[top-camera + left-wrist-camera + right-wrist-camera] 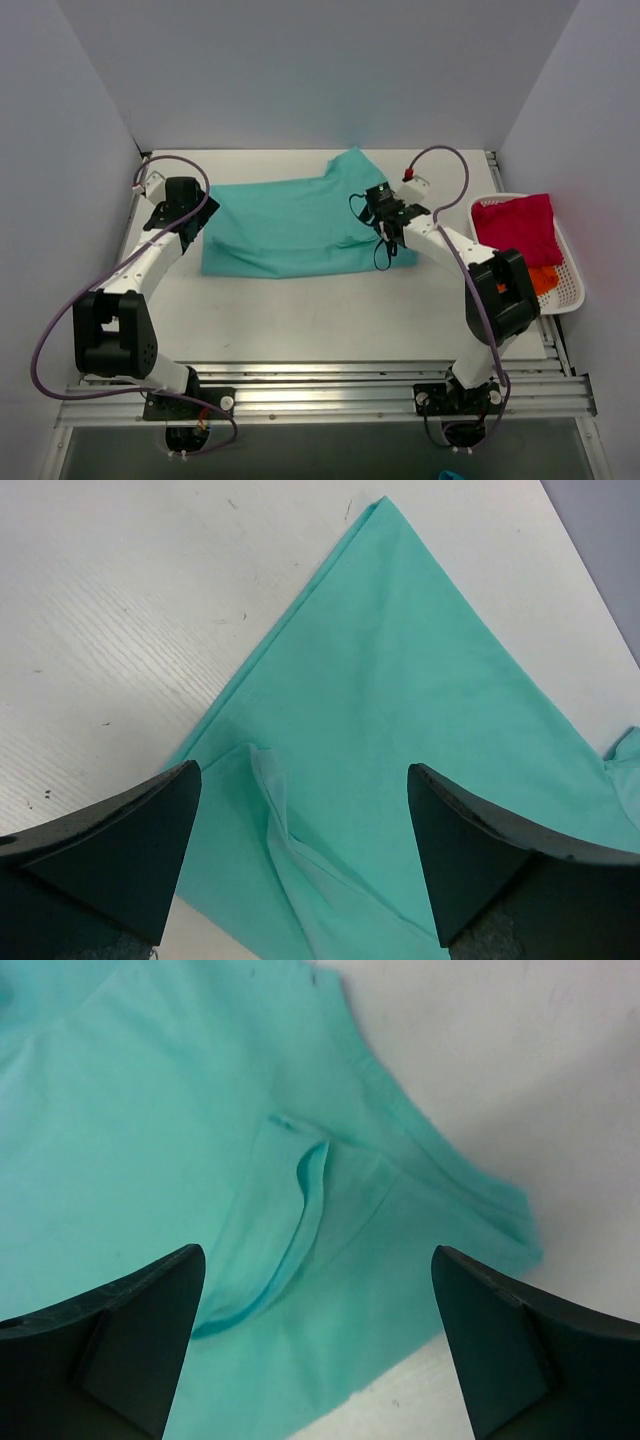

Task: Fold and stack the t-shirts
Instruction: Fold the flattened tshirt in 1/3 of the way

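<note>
A teal t-shirt lies flat and partly folded across the middle of the table, one sleeve sticking out at its far right. My left gripper hovers over its left end, open, with nothing between the fingers; below it the teal t-shirt shows a raised crease. Over the shirt's right end my right gripper is open too, above a small fold of the teal t-shirt. A crimson-pink t-shirt lies on an orange t-shirt in the basket.
A white mesh basket stands at the table's right edge, beside the right arm. White walls close in the back and both sides. Metal rails run along the near edge by the arm bases.
</note>
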Available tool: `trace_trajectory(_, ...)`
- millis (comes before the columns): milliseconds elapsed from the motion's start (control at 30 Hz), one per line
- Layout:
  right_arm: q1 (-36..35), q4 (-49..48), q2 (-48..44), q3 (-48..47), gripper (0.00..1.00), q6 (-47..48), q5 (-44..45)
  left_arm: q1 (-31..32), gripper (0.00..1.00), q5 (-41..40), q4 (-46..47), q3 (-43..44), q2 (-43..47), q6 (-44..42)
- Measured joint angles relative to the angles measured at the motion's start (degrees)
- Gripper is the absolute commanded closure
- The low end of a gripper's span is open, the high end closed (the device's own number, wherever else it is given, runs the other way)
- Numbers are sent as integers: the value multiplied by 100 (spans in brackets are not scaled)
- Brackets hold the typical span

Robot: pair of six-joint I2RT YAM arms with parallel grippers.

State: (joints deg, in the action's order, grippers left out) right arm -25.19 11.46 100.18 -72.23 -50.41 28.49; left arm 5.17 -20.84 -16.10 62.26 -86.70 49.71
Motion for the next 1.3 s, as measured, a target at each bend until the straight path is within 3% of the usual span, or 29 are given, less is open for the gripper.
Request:
trace_trajectory(67, -254, -177, -229, 409, 19, -7, -52, -15, 7, -50, -4, 4, 31, -24)
trace_trajectory(100, -350, -251, -284, 560, 31, -26, -92, -20, 7, -59, -15, 2, 31, -39)
trace_trajectory(200, -625, -350, -304, 811, 49, -70, -243, -17, 7, -59, -17, -4, 33, -68)
trace_trajectory(233, -682, -354, -282, 817, 52, -74, -271, -17, 7, -59, -17, -11, 31, -76)
trace_trajectory(533, -752, -498, 352, 411, 60, -153, -293, -20, 8, -57, 11, -122, 31, -155)
trace_trajectory(833, -546, -597, 933, -9, 61, -173, -280, -20, 9, 9, 92, -260, 31, -223)
trace_trajectory(1300, -422, -649, 1023, -31, 62, -223, -282, -20, 10, 52, 293, -278, -83, -238)
